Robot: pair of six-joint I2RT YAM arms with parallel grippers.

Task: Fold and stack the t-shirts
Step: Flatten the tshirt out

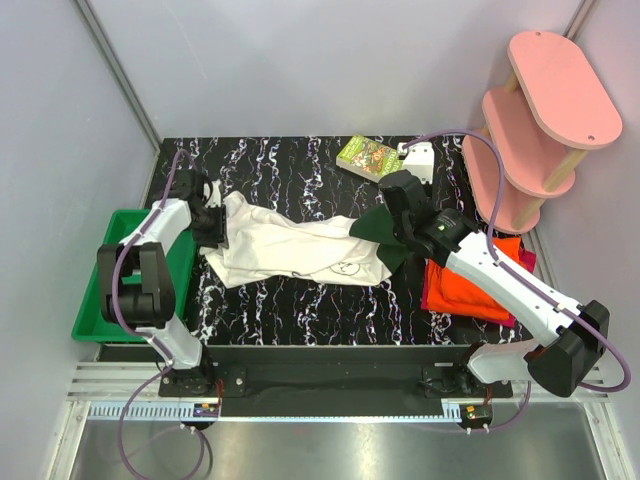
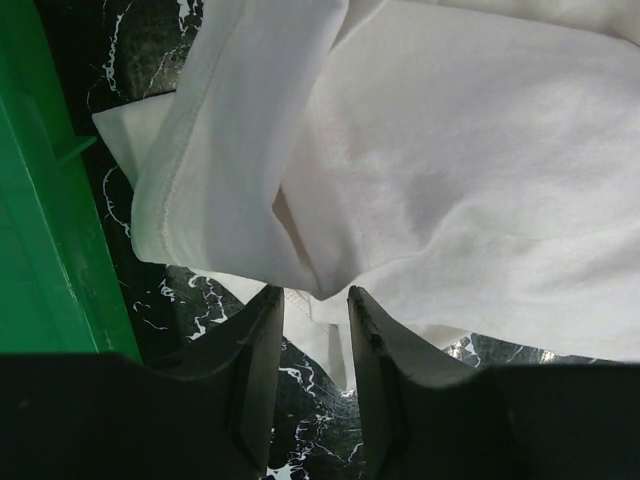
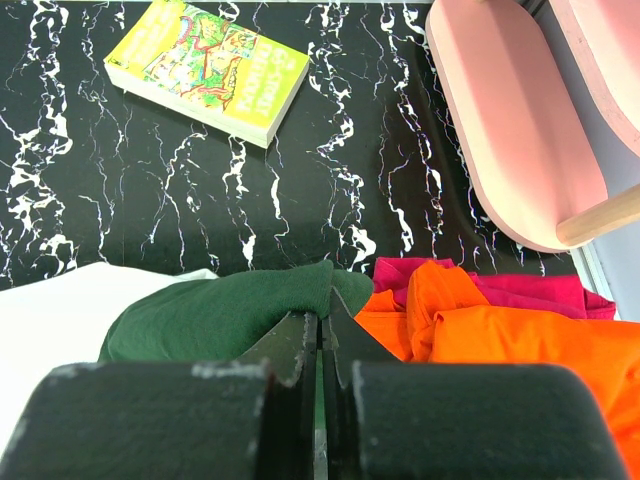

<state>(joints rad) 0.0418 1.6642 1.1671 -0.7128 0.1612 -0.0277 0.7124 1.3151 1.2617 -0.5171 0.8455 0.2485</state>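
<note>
Right end effector (image 3: 322, 335) clamped on green sleeve (image 3: 220, 315) of cream t-shirt (image 1: 290, 250), spread mid-counter (image 1: 300, 170). Left end effector (image 2: 315, 320) jaws apart at its white fold, hold unclear. Orange t-shirt (image 1: 470, 285) piled at counter right.

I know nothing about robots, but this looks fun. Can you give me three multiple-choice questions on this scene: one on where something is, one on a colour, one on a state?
1. The book lies:
A) on the table's far side, near the pink shelf
B) on the floor
C) on the shelf's top board

2. The cream-white t-shirt's sleeve at the right gripper is:
A) orange
B) dark green
C) magenta

3. The right gripper's fingers are:
A) wide apart
B) closed together
C) out of sight

Answers:
1 A, the top view shows it there.
2 B, green cloth meets the fingertips.
3 B, no gap shows between them.
</note>
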